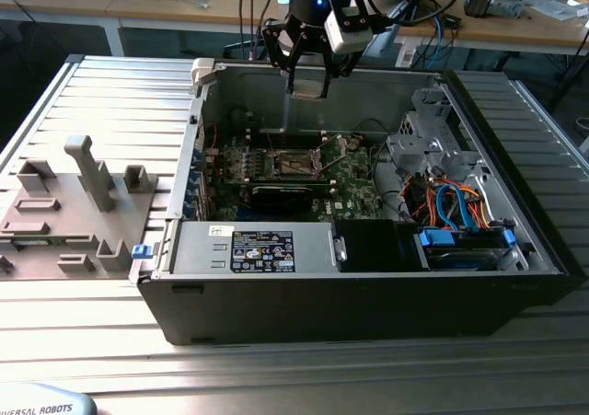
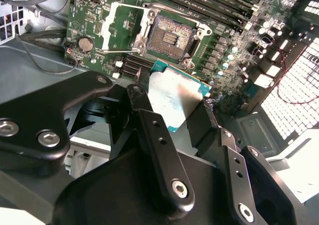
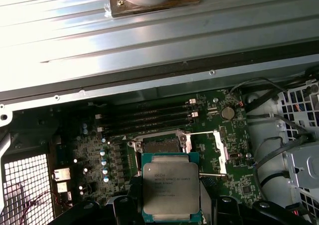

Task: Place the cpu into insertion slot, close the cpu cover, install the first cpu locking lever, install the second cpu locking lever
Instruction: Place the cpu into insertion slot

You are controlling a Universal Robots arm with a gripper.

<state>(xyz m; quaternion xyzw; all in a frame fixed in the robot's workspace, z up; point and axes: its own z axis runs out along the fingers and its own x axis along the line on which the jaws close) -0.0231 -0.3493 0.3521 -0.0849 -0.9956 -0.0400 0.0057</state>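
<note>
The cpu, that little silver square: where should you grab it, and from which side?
By two opposite thin edges, one finger coming in from each side. The cpu is a thin flat square, so its edges probably give a firm pinch and leave the silver top untouched. The gripper holds it that way, a finger on either edge.

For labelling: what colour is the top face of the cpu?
The cpu top is silver-grey, edged in green; clearest in the first wrist view.
</note>
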